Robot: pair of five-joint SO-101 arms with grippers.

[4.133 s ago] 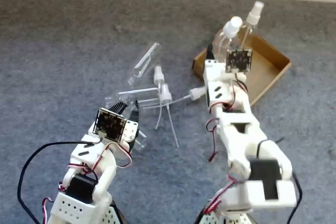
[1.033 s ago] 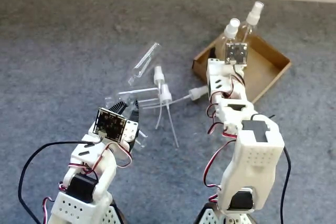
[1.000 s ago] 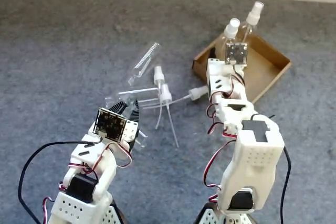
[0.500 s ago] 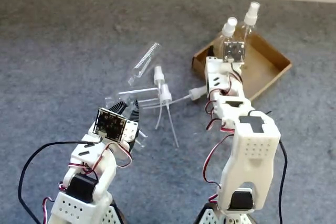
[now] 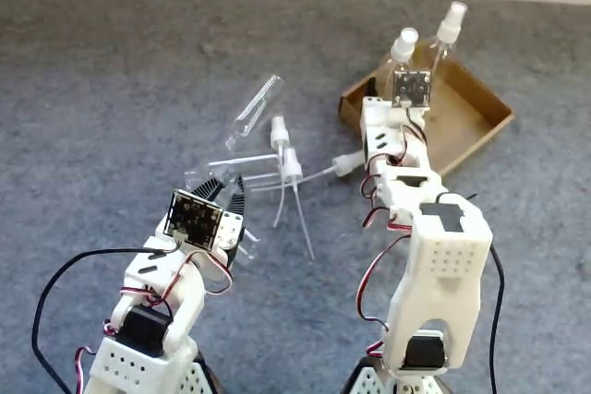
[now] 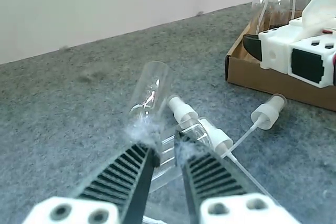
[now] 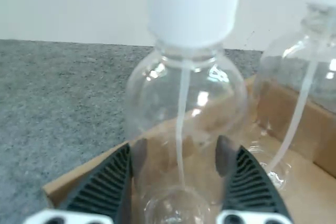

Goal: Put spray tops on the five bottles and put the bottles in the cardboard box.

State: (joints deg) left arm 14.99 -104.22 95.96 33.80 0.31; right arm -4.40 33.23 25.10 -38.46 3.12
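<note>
Spreading grey under everything, the bench [image 5: 111,71] carries the cardboard box [image 5: 473,119] at far right, where my right pincer [image 7: 177,153] clasps a capped bottle [image 7: 186,103] standing inside, beside a second capped bottle [image 7: 307,72]. Letting go askew could topple both, I judge. Left of the box, bare bottles [image 5: 254,113] and loose spray tops [image 5: 291,165] tangle before my narrow left pincer [image 6: 164,150], their dip tubes [image 5: 305,228] crossing its way.
</note>
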